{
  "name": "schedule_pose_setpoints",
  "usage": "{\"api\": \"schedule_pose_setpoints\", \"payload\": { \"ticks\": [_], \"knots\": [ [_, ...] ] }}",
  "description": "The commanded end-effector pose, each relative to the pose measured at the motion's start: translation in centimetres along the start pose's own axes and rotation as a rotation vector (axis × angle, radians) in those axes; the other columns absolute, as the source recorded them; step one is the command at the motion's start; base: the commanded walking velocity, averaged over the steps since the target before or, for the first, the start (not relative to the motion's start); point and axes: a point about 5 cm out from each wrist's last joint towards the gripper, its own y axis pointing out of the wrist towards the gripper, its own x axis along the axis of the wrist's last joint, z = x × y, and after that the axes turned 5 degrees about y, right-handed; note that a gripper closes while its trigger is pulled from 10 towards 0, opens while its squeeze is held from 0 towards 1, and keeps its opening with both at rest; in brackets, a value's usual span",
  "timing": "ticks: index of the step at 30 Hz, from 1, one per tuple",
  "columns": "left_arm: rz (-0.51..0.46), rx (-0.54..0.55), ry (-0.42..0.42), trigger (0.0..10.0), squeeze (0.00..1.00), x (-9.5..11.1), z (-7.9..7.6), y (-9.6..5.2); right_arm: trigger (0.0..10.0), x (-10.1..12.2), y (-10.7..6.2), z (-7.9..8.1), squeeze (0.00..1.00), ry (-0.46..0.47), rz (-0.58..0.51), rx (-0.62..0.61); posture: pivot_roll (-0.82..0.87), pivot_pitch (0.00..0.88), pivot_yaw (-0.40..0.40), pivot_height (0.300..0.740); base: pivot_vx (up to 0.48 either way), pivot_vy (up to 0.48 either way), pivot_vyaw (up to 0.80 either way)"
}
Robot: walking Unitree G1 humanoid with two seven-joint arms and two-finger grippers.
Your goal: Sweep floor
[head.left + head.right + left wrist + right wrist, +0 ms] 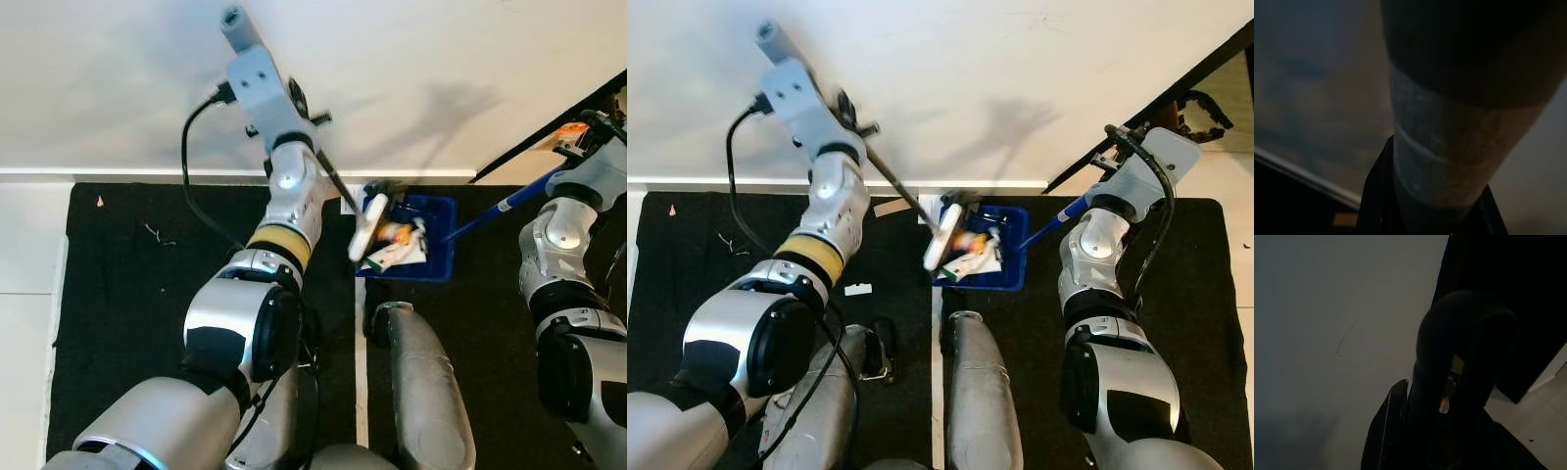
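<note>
A blue dustpan [991, 257] sits on the black mat [686, 245] near the white wall's baseboard, heaped with rubbish [972, 253]; a broom [948, 227] slants down from the left arm, its head resting at the dustpan's edge; the left gripper [294, 103] is clenched round the broom's dark stick; the right gripper [1117, 142] is closed round the dustpan's blue handle [1058, 217], seen close and dark in the right wrist view; small scraps [859, 289] lie on the mat.
</note>
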Motion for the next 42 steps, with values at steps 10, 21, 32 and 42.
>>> {"api": "schedule_pose_setpoints", "payload": {
  "ticks": [10, 21, 32, 42],
  "knots": [
    [-0.022, -0.592, 0.408, 10.0, 0.00, 0.2, -1.5, -2.5, 10.0, -2.5, -1.3, -1.0, 0.00, -0.097, 0.128, -0.001, 0.05, 0.473, -0.020, 0.731, 0.000, 0.000, 0.00],
    [-0.026, -0.464, 0.737, 10.0, 0.00, 5.8, 9.2, -0.9, 10.0, -2.7, -1.7, -0.6, 0.00, -0.085, 0.145, 0.006, 0.07, 0.467, -0.015, 0.731, 0.000, 0.000, 0.00],
    [-0.019, -0.106, 0.815, 10.0, 0.00, 6.4, 16.7, -1.2, 10.0, -3.1, -2.3, 0.3, 0.00, -0.074, 0.160, 0.039, 0.06, 0.463, -0.012, 0.731, 0.000, 0.000, 0.00],
    [0.078, 0.252, 0.822, 10.0, 0.00, 1.8, 23.9, -3.1, 10.0, -3.2, -2.8, 1.2, 0.00, -0.069, 0.157, 0.090, 0.03, 0.486, -0.025, 0.731, 0.000, 0.000, 0.00]
  ]
}}
